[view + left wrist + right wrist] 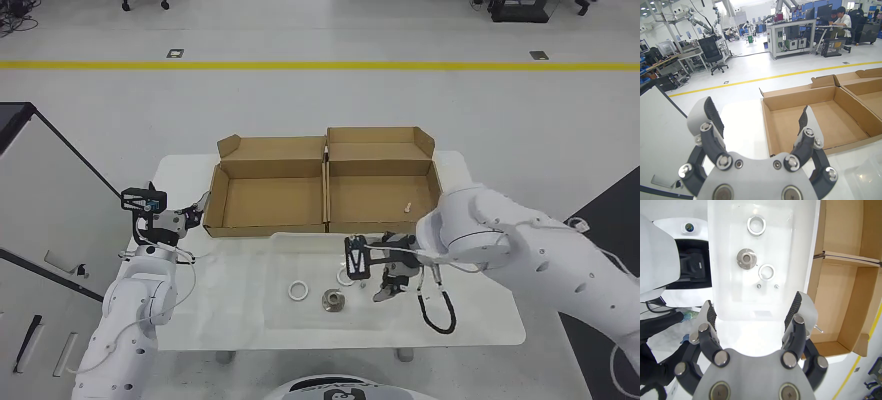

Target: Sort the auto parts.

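Observation:
A white tray [290, 255] in the table's middle holds a metal ring [756, 225], a flanged metal hub [746, 258], a second ring [767, 272] and two small bolts [759, 286] lying close together. From above, the hub [331, 299] sits between the rings [298, 291]. My right gripper [753, 306] hangs open over the tray's right part, just short of the bolts, nothing between its fingers. My left gripper [757, 108] stands open and empty by the left box's outer corner [195, 212].
Two open cardboard boxes stand side by side at the table's back: the left box [270, 200] is bare inside, the right box [380, 195] holds one small bolt [818, 328]. A white panel [50, 200] leans left of the table.

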